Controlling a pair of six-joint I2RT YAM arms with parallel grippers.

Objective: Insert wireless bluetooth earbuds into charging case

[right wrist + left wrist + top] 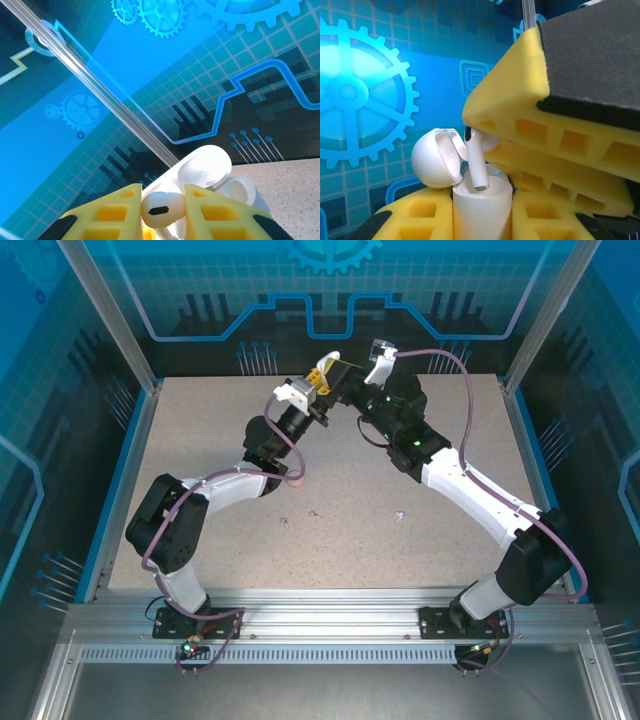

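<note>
While both arms are up in the air over the far edge of the counter, roughly midway along it, the top view has the left pincer and right pincer nose to nose.

Left wrist view: the left pincer is clamped on a white case with its lid flipped open. A white earbud sits stem-down right at its mouth, slightly tilted.

Right wrist view: the right pincer is pinched narrow on that earbud's head, with the case just behind.

My worry is that the tilt makes the stem catch the rim, so pushing twists the case in its grip. An early release would drop the earbud onto the counter.
</note>
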